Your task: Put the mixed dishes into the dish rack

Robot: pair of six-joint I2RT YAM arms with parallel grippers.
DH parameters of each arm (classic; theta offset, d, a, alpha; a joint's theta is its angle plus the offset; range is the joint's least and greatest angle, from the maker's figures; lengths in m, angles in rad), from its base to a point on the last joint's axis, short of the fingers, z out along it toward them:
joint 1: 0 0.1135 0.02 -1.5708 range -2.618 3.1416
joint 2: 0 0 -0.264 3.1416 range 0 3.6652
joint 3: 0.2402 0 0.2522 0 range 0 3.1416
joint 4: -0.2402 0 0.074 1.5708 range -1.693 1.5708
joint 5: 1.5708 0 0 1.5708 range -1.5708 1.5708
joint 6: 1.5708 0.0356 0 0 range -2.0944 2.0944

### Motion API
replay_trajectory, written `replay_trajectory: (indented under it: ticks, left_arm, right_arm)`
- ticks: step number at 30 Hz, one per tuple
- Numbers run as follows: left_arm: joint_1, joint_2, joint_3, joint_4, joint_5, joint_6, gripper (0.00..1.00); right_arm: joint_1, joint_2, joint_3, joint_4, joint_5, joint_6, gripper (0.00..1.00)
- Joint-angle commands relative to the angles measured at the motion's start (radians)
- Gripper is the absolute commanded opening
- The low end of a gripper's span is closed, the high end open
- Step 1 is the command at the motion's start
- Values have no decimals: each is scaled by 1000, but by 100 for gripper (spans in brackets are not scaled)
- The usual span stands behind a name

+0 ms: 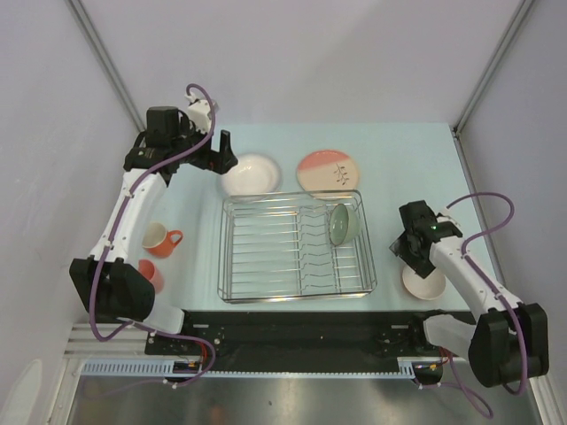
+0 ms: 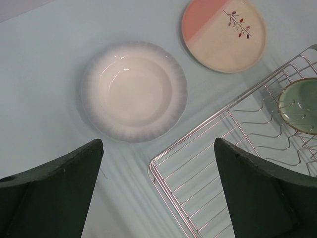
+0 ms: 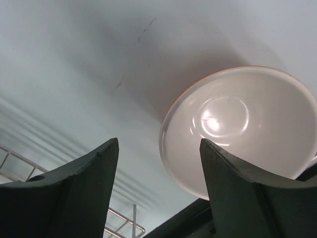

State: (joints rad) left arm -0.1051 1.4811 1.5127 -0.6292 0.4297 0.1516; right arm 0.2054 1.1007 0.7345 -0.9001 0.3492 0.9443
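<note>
Three bowls (image 1: 251, 174); one each: plate (image 1: 330, 171), mug (image 1: 159, 239), cup (image 1: 151, 274), rack (image 1: 266, 266).

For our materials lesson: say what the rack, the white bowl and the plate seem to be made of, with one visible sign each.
Rack: likely chromed steel wire; thin, silvery, shiny rods.
White bowl: probably glazed ceramic; glossy, with bright glints in its well.
Plate: probably ceramic too, duller glaze; two-tone colour with a painted twig. Plastic cannot be ruled out.
</note>
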Motion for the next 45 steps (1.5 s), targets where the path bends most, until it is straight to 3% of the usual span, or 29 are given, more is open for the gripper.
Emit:
replay_trajectory:
  ticks: [1,16,29,34,45]
  left_arm:
    - [7,-10,-5,26,12,19,100]
    - [15,-11,-8,26,27,16,100]
    - [18,-15,-23,33,26,5,100]
    - [22,-18,-31,29,17,12,100]
    - [27,-8,-36,43,32,3,99]
  right_arm:
    - [-11,47,-24,104,-16,-15,72]
    - [-63,139,-54,389,-38,-25,72]
    - [-64,453,203,515,-124,-45,69]
    - [-26,426,264,488,-84,-68,69]
    - [-26,251,235,400,-23,-111,72]
